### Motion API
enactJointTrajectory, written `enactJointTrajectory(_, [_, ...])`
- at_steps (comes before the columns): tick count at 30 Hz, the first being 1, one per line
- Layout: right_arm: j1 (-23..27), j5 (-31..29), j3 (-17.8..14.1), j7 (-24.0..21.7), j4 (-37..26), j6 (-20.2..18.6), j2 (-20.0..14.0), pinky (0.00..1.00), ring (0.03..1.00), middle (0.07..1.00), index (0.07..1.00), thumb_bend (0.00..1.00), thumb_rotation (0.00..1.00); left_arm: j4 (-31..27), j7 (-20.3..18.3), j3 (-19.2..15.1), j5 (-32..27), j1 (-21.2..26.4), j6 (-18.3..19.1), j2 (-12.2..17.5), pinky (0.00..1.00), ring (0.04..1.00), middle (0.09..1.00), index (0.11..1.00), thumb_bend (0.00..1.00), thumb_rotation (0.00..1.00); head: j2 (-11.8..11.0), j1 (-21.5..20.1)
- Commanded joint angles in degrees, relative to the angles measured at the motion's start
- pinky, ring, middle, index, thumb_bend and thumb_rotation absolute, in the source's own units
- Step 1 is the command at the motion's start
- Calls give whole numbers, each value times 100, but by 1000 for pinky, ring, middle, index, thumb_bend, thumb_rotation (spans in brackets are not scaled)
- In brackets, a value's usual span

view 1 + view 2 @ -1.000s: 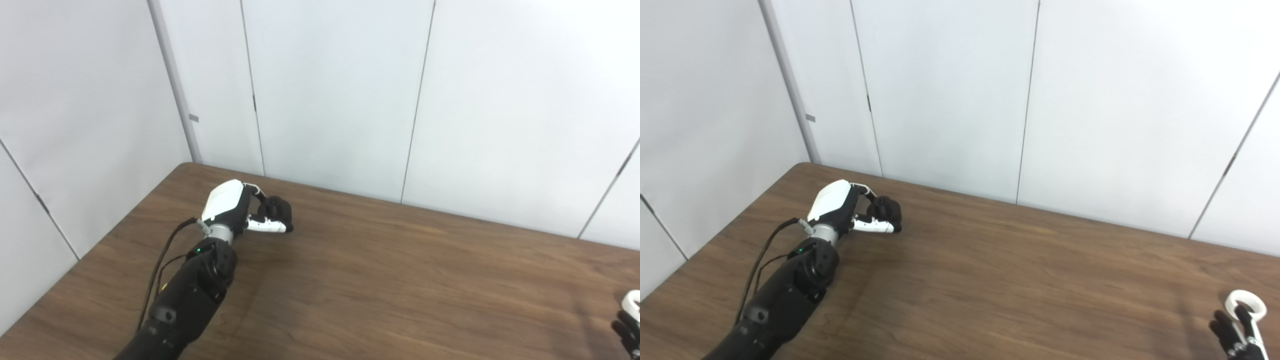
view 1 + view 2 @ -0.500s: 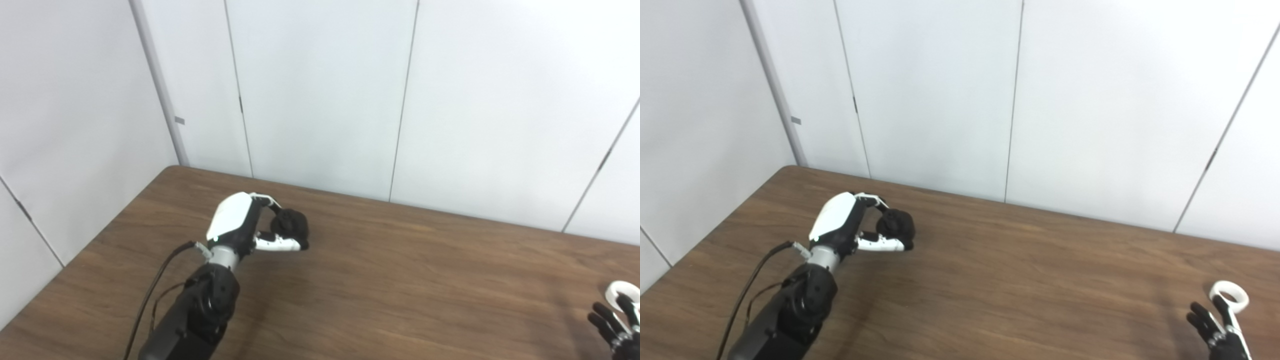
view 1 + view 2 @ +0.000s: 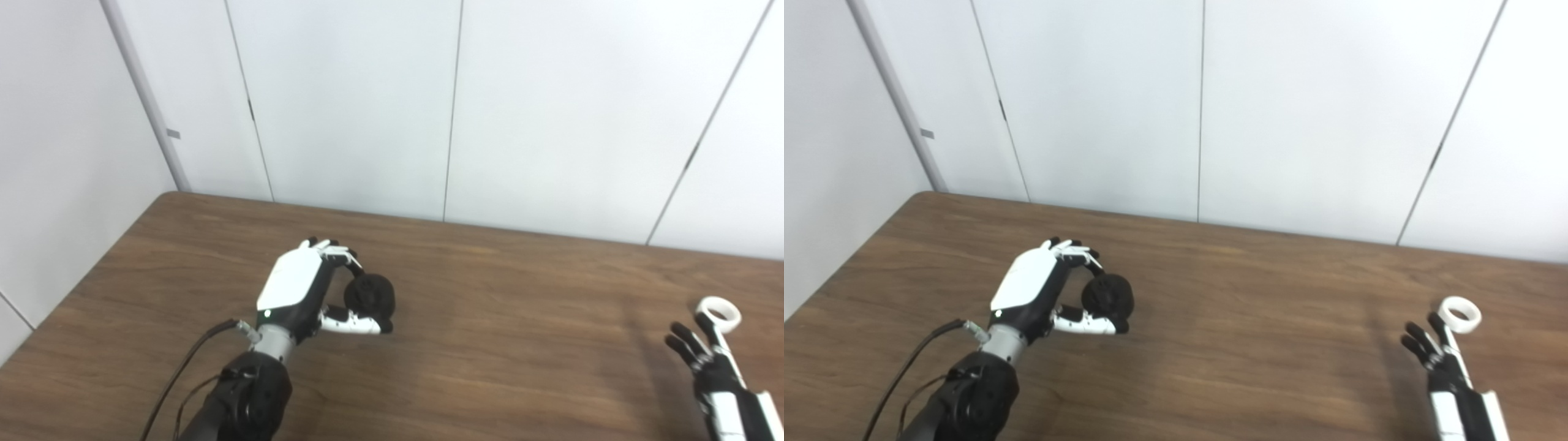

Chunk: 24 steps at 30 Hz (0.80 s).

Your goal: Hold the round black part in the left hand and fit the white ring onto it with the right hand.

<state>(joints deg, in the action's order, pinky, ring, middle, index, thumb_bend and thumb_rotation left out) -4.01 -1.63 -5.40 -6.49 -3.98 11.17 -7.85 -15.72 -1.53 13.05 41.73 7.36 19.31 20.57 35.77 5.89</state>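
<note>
While left hand (image 3: 300, 294) grips round black part (image 3: 369, 296) between fingers and thumb above table (image 3: 490, 343), part looks rigid, flat face turned up. White ring (image 3: 1459, 314) lies flat far right, hole up (likely light, stiff, slick; pinch across rim). Right hand (image 3: 1433, 355) just beside it, fingers spread, empty.
</note>
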Motion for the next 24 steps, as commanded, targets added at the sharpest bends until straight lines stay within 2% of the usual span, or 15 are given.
enactJointTrajectory(1, [-352,1,175,116,271,-105,329,994,896,905,974,557,973,-254,25,20,210,19,-220,27,1000,913,808,486,521,54,63,-107])
enactJointTrajectory(5, [-337,182,241,196,137,-259,424,1000,899,901,978,493,998,-284,19,130,311,-131,-373,-105,1000,911,809,485,520,56,190,-292])
enactJointTrajectory(15, [-279,462,387,362,-145,-540,615,1000,907,929,978,486,1000,-248,18,251,469,-297,-728,-473,1000,911,811,486,517,58,564,-655])
enactJointTrajectory(20, [-263,559,445,444,-249,-596,682,986,905,933,975,499,1000,-197,35,355,594,-378,-917,-590,1000,904,805,486,518,56,754,-763])
enactJointTrajectory(24, [-246,690,518,486,-352,-687,711,979,899,934,979,464,1000,-225,-51,459,727,-437,-961,-635,1000,903,805,486,517,57,920,-906])
